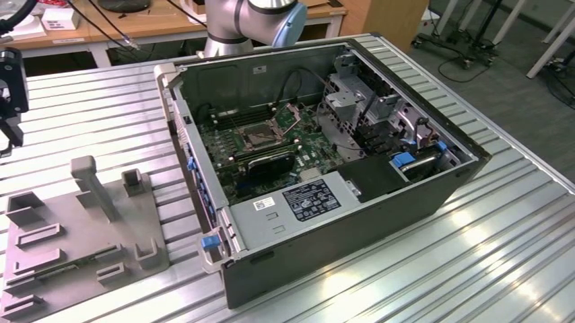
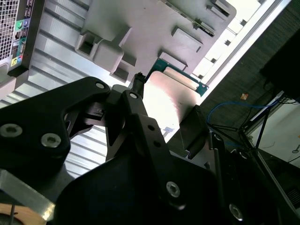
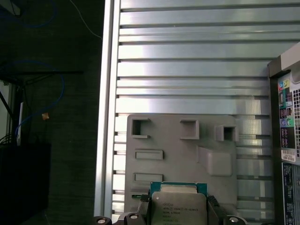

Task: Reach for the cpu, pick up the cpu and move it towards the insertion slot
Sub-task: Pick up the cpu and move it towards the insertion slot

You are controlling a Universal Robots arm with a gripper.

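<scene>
The cpu [image 3: 178, 208], a pale silvery square chip on a green board, sits between my gripper's two black fingers [image 3: 213, 208] in both wrist views. My gripper [image 3: 177, 214] is shut on the cpu [image 2: 168, 91], holding it by two opposite edges above the grey plastic tray [image 3: 187, 150]. At the exterior view's left edge, the gripper's black body [image 1: 9, 87] hangs over the tray [image 1: 81, 235]. The insertion slot [image 1: 256, 136], a silvery square frame with a dark centre, lies on the green board inside the open computer case [image 1: 378, 215], well towards the exterior view's right of the gripper.
The case stands on a ribbed aluminium table [image 1: 467, 256], its raised wall [image 1: 184, 155] facing the tray. The tray carries upright posts [image 1: 90, 185] and several recesses. The arm's base [image 1: 242, 23] stands behind the case. The table edge [image 3: 105, 117] drops to a dark floor with cables.
</scene>
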